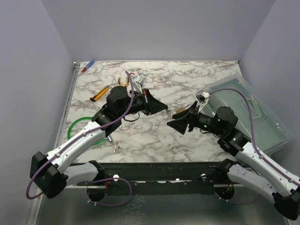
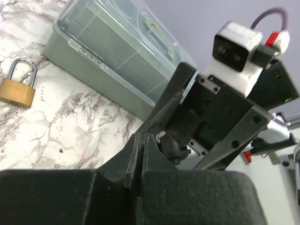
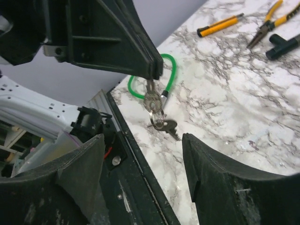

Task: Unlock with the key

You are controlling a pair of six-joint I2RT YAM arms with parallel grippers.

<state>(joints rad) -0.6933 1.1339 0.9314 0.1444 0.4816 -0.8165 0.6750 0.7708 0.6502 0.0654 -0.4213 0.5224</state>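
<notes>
My left gripper [image 1: 165, 110] is shut on the key [image 3: 152, 98], which hangs from its fingertips [image 3: 152, 72] above the table. A ring [image 3: 158, 117] dangles below the held key. In the left wrist view the jaws press together [image 2: 142, 139] and the key is hidden. My right gripper [image 1: 180, 123] faces it a short way off. It is open [image 3: 143, 159] with nothing between its fingers, and the key hangs just beyond it. The brass padlock [image 2: 18, 89] lies flat on the marble with its shackle closed.
A clear plastic box [image 1: 253, 112] [image 2: 117, 51] sits at the right. A green cable loop [image 1: 77, 129], a yellow utility knife [image 1: 99, 94], pliers [image 1: 123, 82] and a marker [image 1: 88, 66] lie on the left half. A small metal piece [image 1: 115, 146] is near the front edge.
</notes>
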